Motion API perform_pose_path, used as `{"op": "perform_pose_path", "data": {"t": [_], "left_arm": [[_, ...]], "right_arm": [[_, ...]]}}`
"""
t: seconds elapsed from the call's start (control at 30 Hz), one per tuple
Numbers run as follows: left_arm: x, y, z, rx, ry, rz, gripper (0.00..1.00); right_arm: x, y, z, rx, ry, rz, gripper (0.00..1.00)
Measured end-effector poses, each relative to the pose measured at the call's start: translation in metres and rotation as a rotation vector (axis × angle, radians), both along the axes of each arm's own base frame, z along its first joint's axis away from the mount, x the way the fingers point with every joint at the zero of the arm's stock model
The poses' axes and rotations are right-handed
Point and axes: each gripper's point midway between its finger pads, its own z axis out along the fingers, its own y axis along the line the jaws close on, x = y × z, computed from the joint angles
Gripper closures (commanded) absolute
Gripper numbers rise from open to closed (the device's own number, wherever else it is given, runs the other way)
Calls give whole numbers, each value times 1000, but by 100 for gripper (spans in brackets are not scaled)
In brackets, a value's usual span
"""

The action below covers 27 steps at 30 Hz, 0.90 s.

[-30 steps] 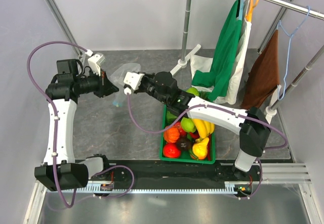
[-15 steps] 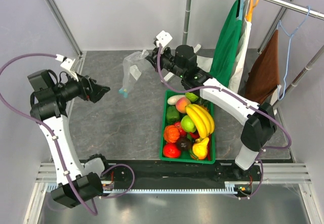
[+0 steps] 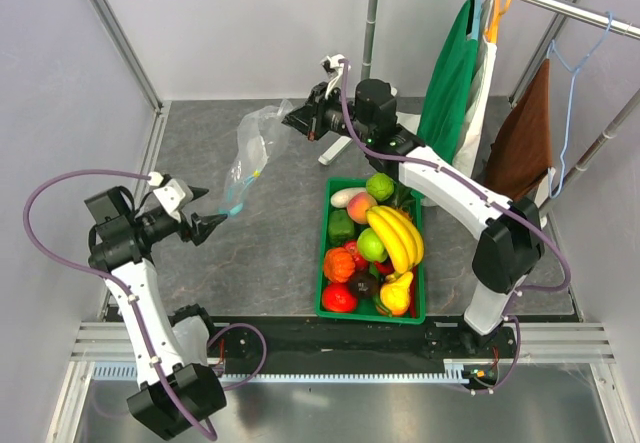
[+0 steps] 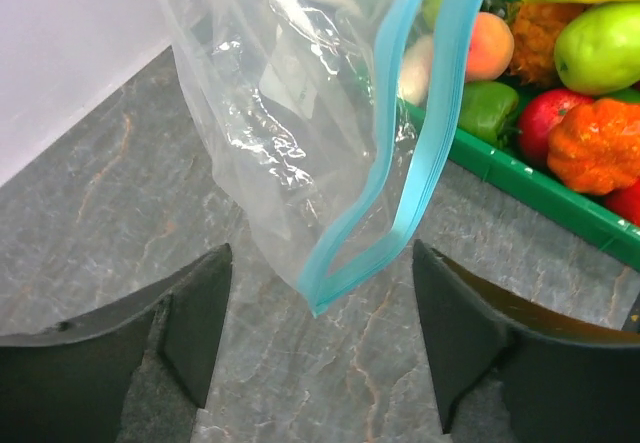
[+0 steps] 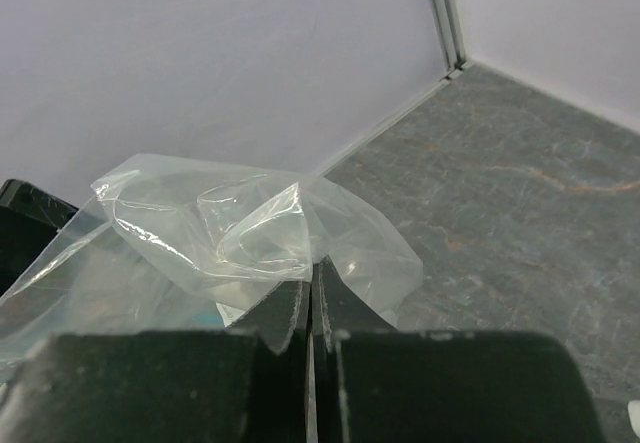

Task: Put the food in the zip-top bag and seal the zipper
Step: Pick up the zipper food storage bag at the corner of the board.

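The clear zip-top bag [image 3: 250, 148] hangs in the air from my right gripper [image 3: 292, 119], which is shut on a bunched fold of the plastic [image 5: 240, 223] at the closed fingertips [image 5: 312, 268]. Its light-blue zipper [image 4: 420, 153] runs down to a low corner [image 3: 236, 206]. That corner dangles between the spread fingers of my open left gripper [image 4: 321, 253], touching neither. In the top view the left gripper [image 3: 208, 211] is just left of it. The food [image 3: 372, 248] lies in the green crate [image 3: 322, 283], with a yellow banana bunch [image 3: 397, 238] on top.
A clothes rack at the back right carries a green garment [image 3: 450, 103], a white one and a brown one [image 3: 520, 153]. Its pole foot [image 3: 345, 145] stands behind the crate. Walls close in the left and back. The crate's rim [image 4: 540, 188] is well away from the left gripper's right side.
My left gripper let go of the bag, opened and drew back toward the near left. The right gripper carried the bag up and to the back, where it now hangs.
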Motion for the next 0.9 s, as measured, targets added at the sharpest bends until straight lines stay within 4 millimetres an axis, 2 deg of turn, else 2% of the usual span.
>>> {"op": "perform_pose_path", "data": {"t": [0.1, 0.27, 0.53, 0.73, 0.9], "left_arm": [[0, 0, -1, 30, -38, -17, 35], [-6, -7, 6, 41, -96, -52, 40], [-8, -12, 9, 34, -109, -78, 35], [-19, -34, 2, 55, -107, -165, 36], [-17, -37, 1, 63, -108, -177, 40]], "right_arm": [[1, 0, -6, 11, 46, 21, 100], [-3, 4, -11, 23, 87, 62, 100], [-7, 8, -9, 49, 106, 87, 100], [-2, 12, -23, 42, 138, 85, 100], [0, 13, -27, 41, 150, 85, 100]]}}
